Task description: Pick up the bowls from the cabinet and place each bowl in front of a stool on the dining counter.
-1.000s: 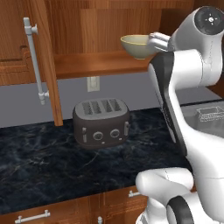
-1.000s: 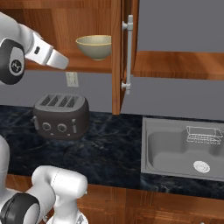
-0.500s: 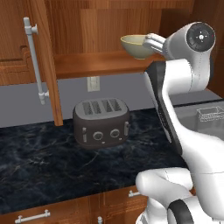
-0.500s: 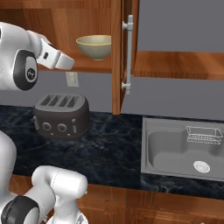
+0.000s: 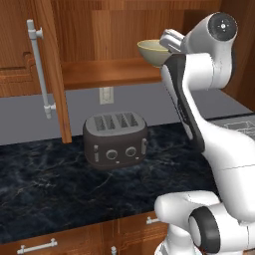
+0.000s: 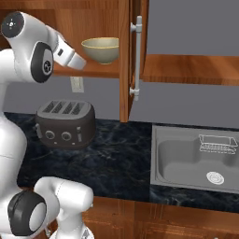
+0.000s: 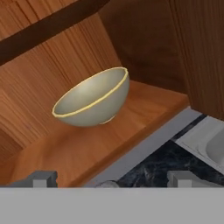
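The bowl [image 7: 92, 99] — olive-beige with a thin yellow rim — sits upright on the plank shelf [image 5: 107, 72] of the open cabinet [image 6: 123, 60], toward the shelf's right end in the left base view and just left of the door's edge in the right base view. One bowl is in sight. The gripper [image 7: 113, 177] is raised to shelf height and points at the bowl from the front; in the hand view its two grey fingertips [image 7: 43, 178] stand far apart at the bottom, spread wide, with nothing between them, and the bowl lies beyond them, not touched. The cabinet door [image 5: 54, 69] hangs open with its long silver bar handle [image 5: 40, 69] facing the room. Below the shelf a dark four-slot toaster [image 5: 115, 140] stands on the black marble counter [image 5: 45, 184] — under a wall socket [image 5: 105, 94]. To the right, in the right base view, a steel sink [image 6: 196, 161] is set into the counter, with a small wire rack [image 6: 216, 143] in it
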Tool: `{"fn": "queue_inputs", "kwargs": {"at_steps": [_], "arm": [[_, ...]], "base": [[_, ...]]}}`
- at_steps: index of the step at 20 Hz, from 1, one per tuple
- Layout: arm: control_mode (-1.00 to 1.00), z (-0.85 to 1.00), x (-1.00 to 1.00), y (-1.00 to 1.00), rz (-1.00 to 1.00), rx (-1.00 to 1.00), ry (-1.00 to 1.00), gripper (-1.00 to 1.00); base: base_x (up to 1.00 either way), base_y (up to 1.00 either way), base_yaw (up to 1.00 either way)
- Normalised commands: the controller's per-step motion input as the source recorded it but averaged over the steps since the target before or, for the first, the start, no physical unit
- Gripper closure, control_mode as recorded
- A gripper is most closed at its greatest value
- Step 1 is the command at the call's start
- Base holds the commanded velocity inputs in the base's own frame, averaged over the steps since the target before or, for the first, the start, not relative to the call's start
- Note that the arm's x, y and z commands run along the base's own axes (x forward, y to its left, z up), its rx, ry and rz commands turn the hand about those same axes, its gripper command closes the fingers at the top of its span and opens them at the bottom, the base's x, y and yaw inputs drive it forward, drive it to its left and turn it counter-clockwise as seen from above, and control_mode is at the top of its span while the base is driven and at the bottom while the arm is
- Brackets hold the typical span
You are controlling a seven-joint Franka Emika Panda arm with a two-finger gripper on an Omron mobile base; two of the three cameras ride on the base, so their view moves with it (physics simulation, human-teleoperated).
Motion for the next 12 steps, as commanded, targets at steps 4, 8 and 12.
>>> {"fn": "queue_inputs", "kwargs": {"at_steps": [4,8,12], "arm": [[-1.00,0.04,0.32,-0.05,0.00,0.05,0.10,-1.00],[-1.00,-0.06,0.26,-0.02,0.00,0.00,0.01,-1.00],[-1.00,-0.25,0.16,0.00,0.00,0.00,0.00,-1.00]], "base": [[0.00,0.00,0.00],[0.00,0.00,0.00],[0.00,0.00,0.00]]}}
